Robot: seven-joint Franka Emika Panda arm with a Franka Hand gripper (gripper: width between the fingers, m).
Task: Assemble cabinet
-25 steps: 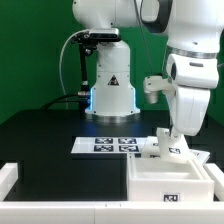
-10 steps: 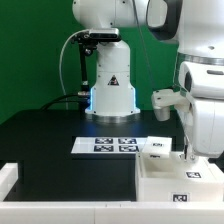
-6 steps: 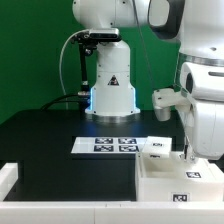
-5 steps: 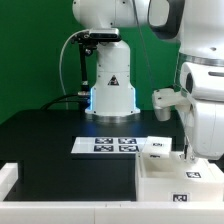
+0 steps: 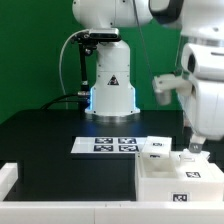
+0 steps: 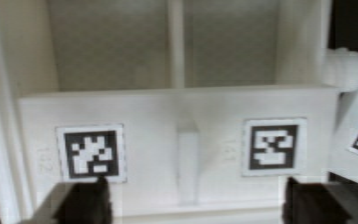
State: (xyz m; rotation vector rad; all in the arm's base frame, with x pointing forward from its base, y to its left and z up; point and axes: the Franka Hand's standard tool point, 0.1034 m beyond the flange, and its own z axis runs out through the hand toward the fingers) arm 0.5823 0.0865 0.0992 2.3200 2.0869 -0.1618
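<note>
Black tabletop (image 5: 40,140) carries the cabinet (image 5: 165,185) at the exterior view's near right. Over it hangs the gripper (image 5: 195,148), jaws apart (nothing between them). A careless descent could knock the loose cabinet askew.

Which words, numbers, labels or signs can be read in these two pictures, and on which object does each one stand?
No word or number can be read in either view.
Triangle sign on the white column at the back: its symbol is too small to read.
Square black-and-white tags on the marker board, the small panel and the cabinet: patterns only, no letters.
</note>
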